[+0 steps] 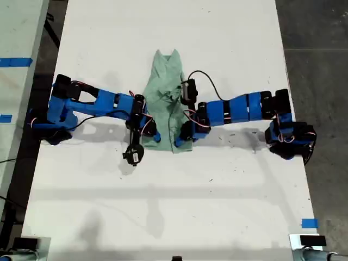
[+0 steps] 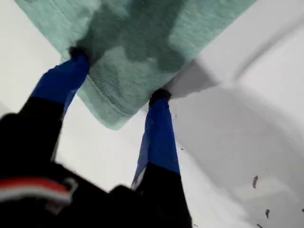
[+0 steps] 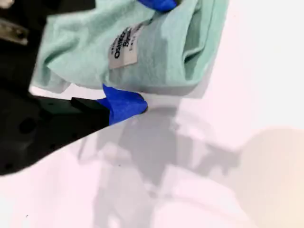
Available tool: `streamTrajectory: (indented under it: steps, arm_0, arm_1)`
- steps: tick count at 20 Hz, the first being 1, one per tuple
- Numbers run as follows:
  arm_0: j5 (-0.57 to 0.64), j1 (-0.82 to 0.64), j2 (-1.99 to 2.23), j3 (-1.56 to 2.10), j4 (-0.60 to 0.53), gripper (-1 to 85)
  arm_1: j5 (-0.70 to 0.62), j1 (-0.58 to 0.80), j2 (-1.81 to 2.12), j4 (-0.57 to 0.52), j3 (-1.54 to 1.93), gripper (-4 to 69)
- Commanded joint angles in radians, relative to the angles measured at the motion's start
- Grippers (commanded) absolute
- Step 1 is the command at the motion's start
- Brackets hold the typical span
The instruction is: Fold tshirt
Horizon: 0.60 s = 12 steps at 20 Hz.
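**Item: tshirt** [image 1: 166, 98]. Pale mint cloth, lying as a narrow, rumpled strip in the middle of the white table [image 1: 217, 206] and running up and down the exterior view between two blue arms. Its sleeves and neckline are not showing clearly in this bunched state.

**Hidden or unclear:**
- Both arm ends are overlapping the cloth's lower part in the exterior view. Which arm is which is not showing reliably.
- The white tag [image 3: 124, 45] is facing the second wrist camera, its print only partly readable.

**My first gripper** [image 2: 118, 73]. Fingers are standing wide apart, tips touching a hemmed edge of the cloth, clamping nothing.

**My second gripper** [image 3: 147, 52]. It is standing open over the cloth beside the tag. The upper finger is cut off by the frame.

**Surroundings:**
- The table is carrying small dark specks.
- Blue tape [image 1: 309, 223] is sitting near the exterior view's lower right.
- Dark grey floor [image 1: 315, 32] is showing beyond the table.
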Motion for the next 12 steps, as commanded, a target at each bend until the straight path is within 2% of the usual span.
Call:
streamTrajectory:
  steps: [1, 2, 3, 7, 12]
  arm_0:
    - [-0.011, -0.021, -0.052, -0.023, -0.040, 14.4]
    - [-0.015, -0.023, -0.055, -0.023, -0.041, 4.3]
    - [-0.015, -0.021, -0.055, -0.023, -0.051, 0.0]
    - [-0.008, -0.008, -0.026, -0.041, -0.046, 0.0]
    - [0.037, 0.074, 0.026, -0.242, 0.141, 0.0]
  arm_1:
    - [0.026, -0.012, -0.077, -0.012, -0.120, 11.9]
    - [0.038, -0.012, -0.106, -0.002, -0.141, 4.6]
    - [0.044, -0.014, -0.123, 0.011, -0.155, -2.1]
    - [0.032, -0.034, -0.115, 0.017, -0.167, -2.0]
    - [0.011, -0.112, 0.011, 0.127, -0.232, -2.0]
